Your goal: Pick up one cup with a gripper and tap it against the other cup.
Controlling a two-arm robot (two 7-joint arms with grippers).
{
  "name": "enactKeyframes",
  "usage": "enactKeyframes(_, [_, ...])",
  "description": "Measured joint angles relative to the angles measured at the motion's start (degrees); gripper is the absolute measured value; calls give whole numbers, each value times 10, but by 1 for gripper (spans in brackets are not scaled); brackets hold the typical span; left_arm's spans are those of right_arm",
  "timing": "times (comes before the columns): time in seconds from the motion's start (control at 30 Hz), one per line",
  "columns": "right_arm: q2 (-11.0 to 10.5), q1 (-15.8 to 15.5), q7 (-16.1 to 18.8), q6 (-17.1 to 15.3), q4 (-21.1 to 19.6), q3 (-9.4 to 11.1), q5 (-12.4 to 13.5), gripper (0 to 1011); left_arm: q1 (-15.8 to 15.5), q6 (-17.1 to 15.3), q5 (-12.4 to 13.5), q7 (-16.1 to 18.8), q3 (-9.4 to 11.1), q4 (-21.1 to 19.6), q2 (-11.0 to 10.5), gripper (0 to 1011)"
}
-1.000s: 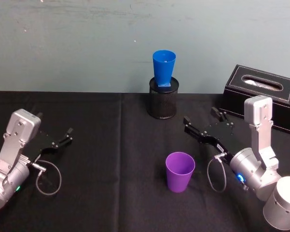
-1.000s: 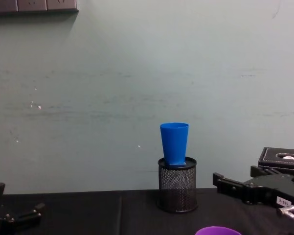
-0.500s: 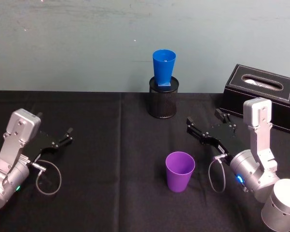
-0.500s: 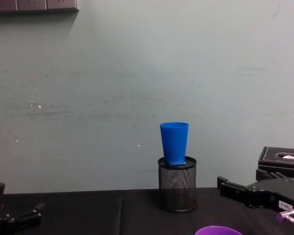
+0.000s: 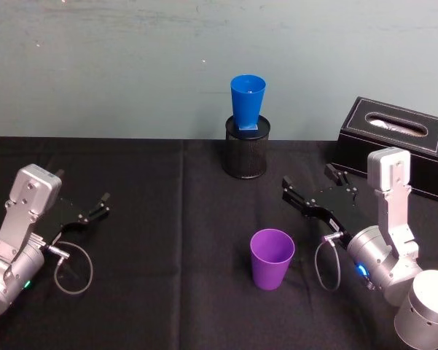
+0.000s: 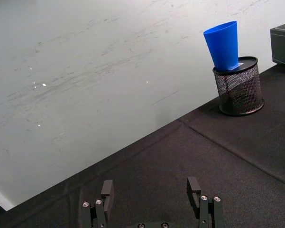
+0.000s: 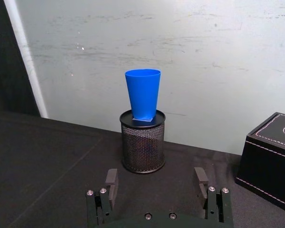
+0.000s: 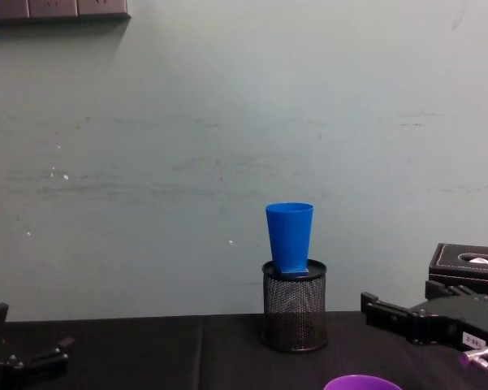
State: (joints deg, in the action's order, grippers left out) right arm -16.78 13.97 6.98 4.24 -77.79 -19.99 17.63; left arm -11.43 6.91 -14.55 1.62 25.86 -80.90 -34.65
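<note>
The purple cup [image 5: 271, 259] stands upright on the black cloth in the near middle; its rim [image 8: 361, 382] peeks in at the chest view's lower edge. The blue cup [image 5: 247, 102] [image 8: 290, 236] [image 7: 143, 92] [image 6: 223, 45] stands upright on top of a black wire-mesh cylinder [image 5: 245, 153] at the back. My right gripper [image 5: 306, 176] [image 7: 155, 178] [image 8: 396, 295], with a small white label, hovers open and empty to the right of and behind the purple cup, pointing toward the mesh cylinder. My left gripper [image 5: 81, 187] [image 6: 150, 186] rests open at the far left.
A black tissue box [image 5: 393, 142] [image 7: 270, 161] sits at the back right, close behind the right arm. A pale wall rises just behind the mesh cylinder [image 8: 294, 307]. A cable loops beside each wrist. Bare black cloth lies between the two arms.
My right gripper drew back slightly to the right and lower a second ago, then held still. The cups and the left arm have not moved.
</note>
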Motion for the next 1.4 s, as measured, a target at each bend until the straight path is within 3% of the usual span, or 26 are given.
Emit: enactKeyframes(1.4, [0, 0, -1, 0, 0, 0, 0, 1000, 0, 0, 0, 0, 0, 0, 0, 1011])
